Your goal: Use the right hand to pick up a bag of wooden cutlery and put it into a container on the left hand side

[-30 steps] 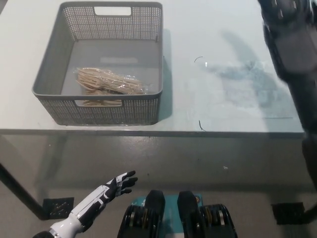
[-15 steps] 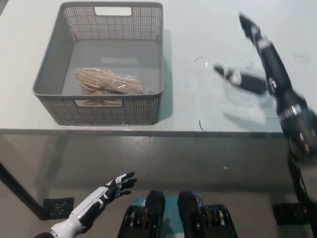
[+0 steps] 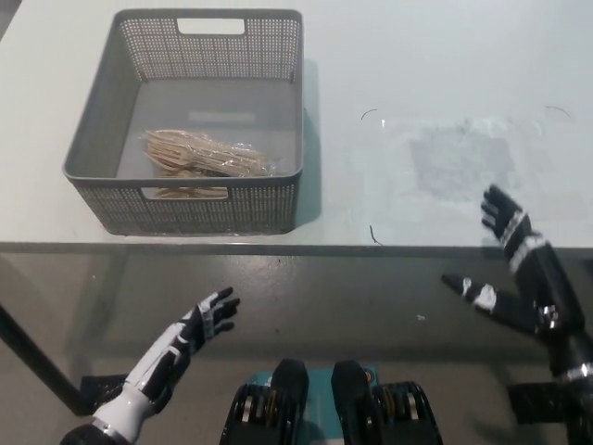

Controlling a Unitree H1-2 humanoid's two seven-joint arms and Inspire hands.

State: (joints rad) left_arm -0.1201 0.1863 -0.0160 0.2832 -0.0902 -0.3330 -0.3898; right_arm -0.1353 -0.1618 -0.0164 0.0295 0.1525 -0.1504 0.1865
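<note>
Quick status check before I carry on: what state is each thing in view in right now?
Basket: upright on the left side of the table, holding the bag.
Bag of wooden cutlery: lying flat inside the basket, near its front wall.
Right hand: open, empty, at the table's front edge on the right, apart from the basket.
Left hand: open, empty, resting below the table's front edge.

A pale table (image 3: pixel 445 56) carries one grey mesh basket (image 3: pixel 204 206) toward its left side.
</note>
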